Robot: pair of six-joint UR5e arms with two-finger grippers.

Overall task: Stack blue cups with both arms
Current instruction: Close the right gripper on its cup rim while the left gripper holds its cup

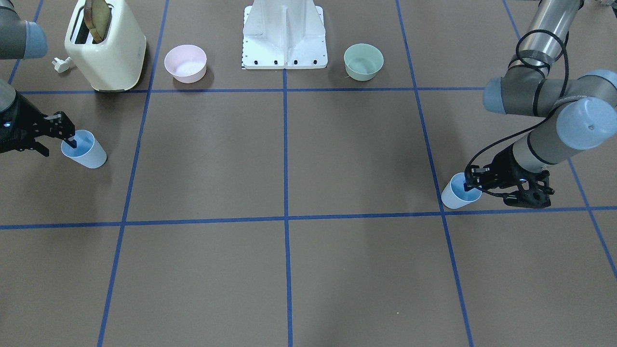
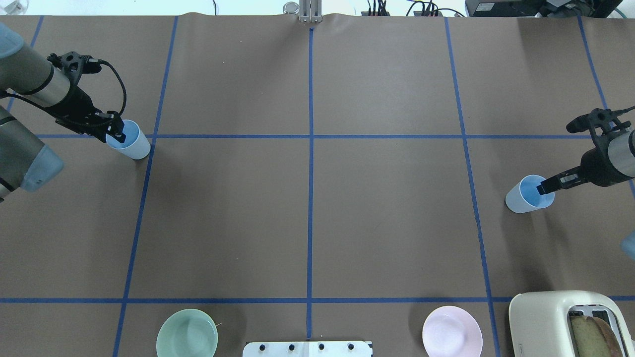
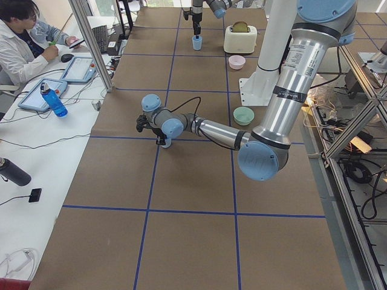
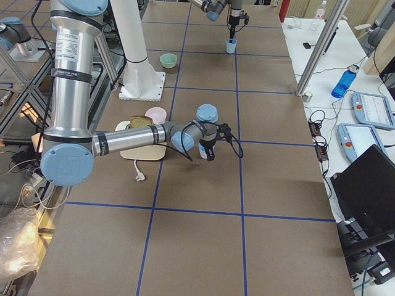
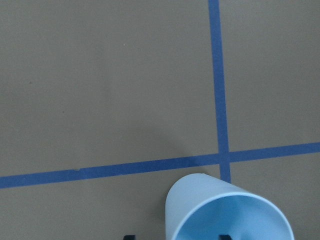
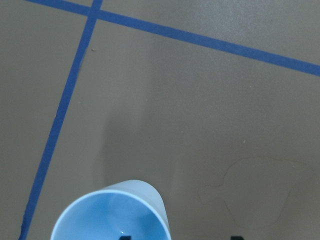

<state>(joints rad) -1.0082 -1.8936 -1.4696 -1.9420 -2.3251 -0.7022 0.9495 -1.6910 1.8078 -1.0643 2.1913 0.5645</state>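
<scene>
Bench (image 2: 307,218) first: brown, ruled into squares by blue tape, with the two task cups well apart at opposite ends. The left arm (image 2: 30,84) and right arm (image 2: 620,158) each reach down to one cup. A cream toaster (image 1: 108,50) with a slice in it stands on the right arm's side near the base. A pink bowl (image 1: 185,62) sits just beside the toaster, and a green bowl (image 1: 363,61) sits across the base from it. None of these belong to the job.

The left cup (image 2: 130,141) stands upright by a tape crossing, and the right cup (image 2: 527,196) stands upright in its own square. The left fingers (image 2: 118,133) straddle that cup's wall, one tip inside and one outside. In the wrist view there is a clear gap between them, so they are parted and not yet pinching. The right fingers (image 2: 548,186) sit the same way on the right cup, also apart.

Risks, as I judge them:
- A one-wall pinch on thin, tapered plastic may tip the cup as the fingers close, if one tip touches first.
- A cup held by one side of its rim could hang tilted or slip once lifted.
- A tilted cup may catch the other's rim during nesting instead of dropping in.
- With both arms converging mid-bench, they could clash.
</scene>
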